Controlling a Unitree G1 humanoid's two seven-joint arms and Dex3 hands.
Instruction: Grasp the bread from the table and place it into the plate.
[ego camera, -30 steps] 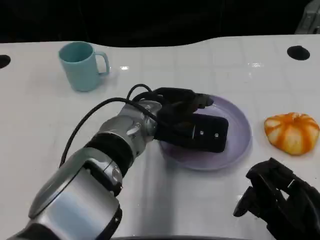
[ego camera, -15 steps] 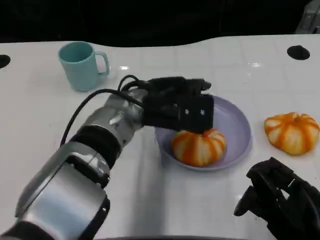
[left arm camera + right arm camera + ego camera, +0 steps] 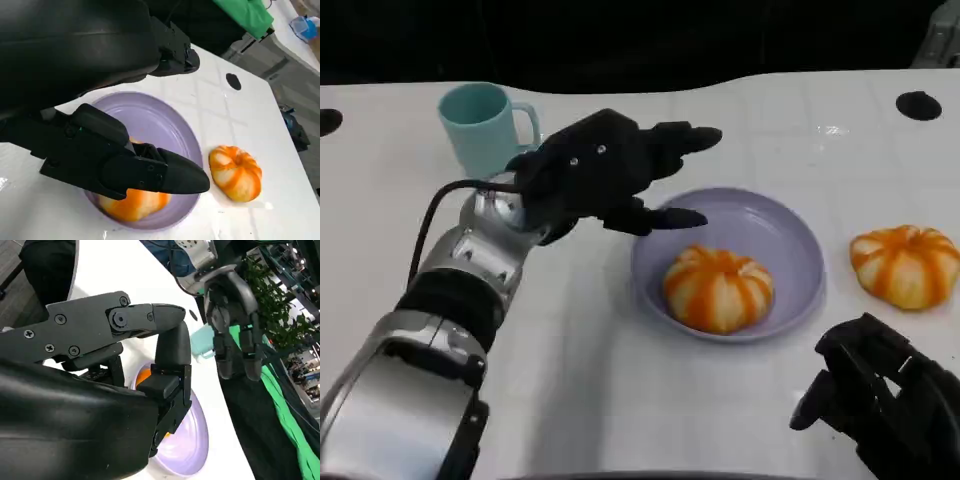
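Sitting in plate [image 3: 790,235] already: bread [image 3: 718,288], at roughly 5 o'clock from left hand [image 3: 595,170], fingers [image 3: 672,217] spread apart, holding nothing, hovering past plate's 10 o'clock rim. Bread's round, no real long axis or pointing direction. Second bread [image 3: 905,264] lying on desk [image 3: 620,380] at 3 o'clock, nearer right hand [image 3: 880,405], whose fingers I can't tell.

In the left wrist view, the left hand [image 3: 100,100] hides part of the bread [image 3: 132,205] in the plate [image 3: 165,130].
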